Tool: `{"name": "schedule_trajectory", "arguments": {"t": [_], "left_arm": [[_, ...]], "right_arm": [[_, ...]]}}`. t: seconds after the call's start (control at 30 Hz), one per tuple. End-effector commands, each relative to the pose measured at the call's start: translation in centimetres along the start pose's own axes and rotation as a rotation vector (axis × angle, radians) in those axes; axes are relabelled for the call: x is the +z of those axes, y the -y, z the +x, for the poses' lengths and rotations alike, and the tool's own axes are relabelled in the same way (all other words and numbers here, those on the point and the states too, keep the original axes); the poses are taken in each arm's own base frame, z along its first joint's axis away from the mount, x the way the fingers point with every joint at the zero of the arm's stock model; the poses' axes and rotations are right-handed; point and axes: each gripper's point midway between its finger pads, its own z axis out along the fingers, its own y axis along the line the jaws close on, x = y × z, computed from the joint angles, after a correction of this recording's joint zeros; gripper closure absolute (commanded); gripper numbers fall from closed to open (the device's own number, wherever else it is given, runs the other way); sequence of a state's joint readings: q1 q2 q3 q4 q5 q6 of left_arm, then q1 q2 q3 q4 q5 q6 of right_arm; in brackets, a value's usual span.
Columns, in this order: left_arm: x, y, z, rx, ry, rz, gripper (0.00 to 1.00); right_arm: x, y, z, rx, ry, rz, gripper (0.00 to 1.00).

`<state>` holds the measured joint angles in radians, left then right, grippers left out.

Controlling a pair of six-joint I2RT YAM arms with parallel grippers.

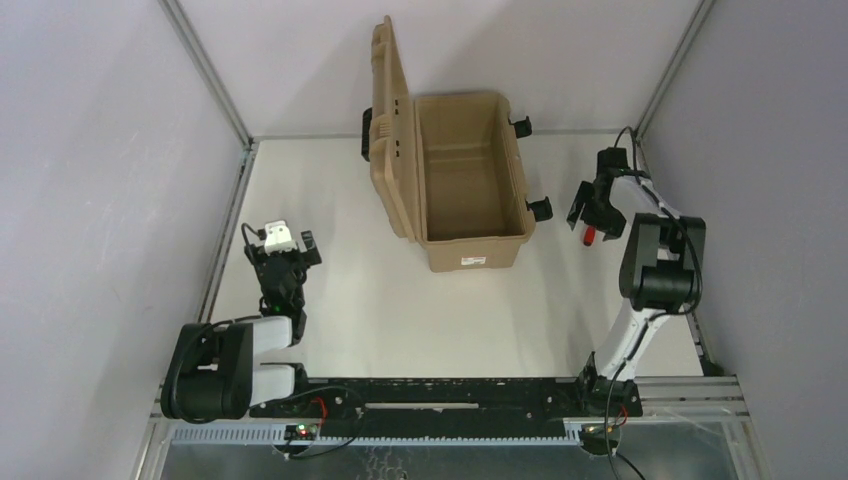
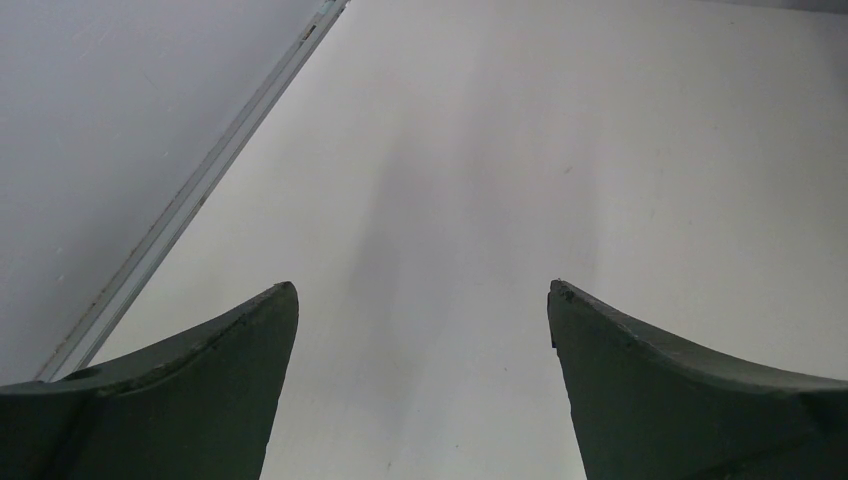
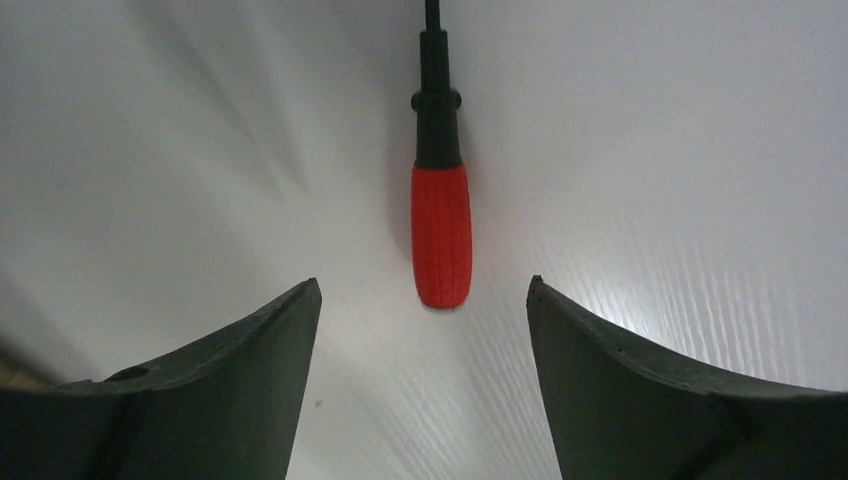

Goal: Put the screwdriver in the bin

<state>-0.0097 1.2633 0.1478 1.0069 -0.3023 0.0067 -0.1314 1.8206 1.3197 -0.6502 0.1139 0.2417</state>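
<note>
Grasp approach | right tool (image 3: 422, 285) wide open, empty, screwdriver (image 3: 440, 235) flat on the surface (image 3: 680, 180) just ahead, handle end nearest | should advance so the red handle (not the thin shaft) centres between the jaws, then close | top view alone shows bin (image 1: 445, 252), lid open, well apart leftward; left tool (image 2: 422, 290) open, empty

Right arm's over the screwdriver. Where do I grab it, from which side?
Take the screwdriver by its red handle, from above, a finger on each long side. It lies flat on the table, handle end just ahead of the open fingers of the right gripper.
</note>
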Motion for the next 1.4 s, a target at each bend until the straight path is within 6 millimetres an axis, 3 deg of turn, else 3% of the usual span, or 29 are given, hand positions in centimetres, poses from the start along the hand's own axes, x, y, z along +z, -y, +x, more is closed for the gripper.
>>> {"name": "schedule_trajectory", "arguments": {"t": [0.0,0.13,0.17,0.23,0.3,0.43,0.63,0.8,0.93,1.0,1.03,1.17,1.37], "left_arm": [[1.0,0.2,-3.3,-0.031,0.096,-0.001,0.00],[1.0,0.2,-3.3,-0.030,0.095,0.000,0.00],[1.0,0.2,-3.3,-0.030,0.095,0.000,0.00],[1.0,0.2,-3.3,-0.030,0.095,0.000,0.00],[1.0,0.2,-3.3,-0.030,0.095,0.000,0.00],[1.0,0.2,-3.3,-0.030,0.095,0.000,0.00],[1.0,0.2,-3.3,-0.030,0.096,0.000,0.00],[1.0,0.2,-3.3,-0.031,0.096,-0.001,0.00],[1.0,0.2,-3.3,-0.030,0.096,0.000,0.00],[1.0,0.2,-3.3,-0.031,0.096,0.000,0.00],[1.0,0.2,-3.3,-0.030,0.095,0.001,0.00],[1.0,0.2,-3.3,-0.031,0.096,0.000,0.00],[1.0,0.2,-3.3,-0.030,0.096,0.000,0.00]], "right_arm": [[1.8,0.4,-0.8,-0.047,-0.055,0.045,0.20],[4.5,1.0,-0.1,-0.052,-0.100,0.086,0.32],[4.9,1.1,0.1,-0.050,-0.109,0.089,0.41],[5.5,1.4,0.1,-0.050,-0.113,0.106,0.71],[4.9,1.9,-0.8,-0.063,-0.086,0.127,0.91],[0.7,1.8,-4.4,-0.090,0.021,0.106,1.00],[-8.9,0.4,-9.4,-0.143,0.192,0.010,1.00],[-16.0,-4.9,-10.3,-0.297,0.276,-0.081,1.00],[-20.2,-11.8,-8.7,-0.402,0.309,-0.217,1.00],[-22.4,-17.7,-6.9,-0.452,0.318,-0.358,1.00],[-22.9,-19.2,-6.6,-0.446,0.323,-0.392,0.99],[-22.7,-24.8,-4.8,-0.462,0.290,-0.514,0.98],[-17.2,-29.4,-2.2,-0.463,0.197,-0.500,0.97]]}}
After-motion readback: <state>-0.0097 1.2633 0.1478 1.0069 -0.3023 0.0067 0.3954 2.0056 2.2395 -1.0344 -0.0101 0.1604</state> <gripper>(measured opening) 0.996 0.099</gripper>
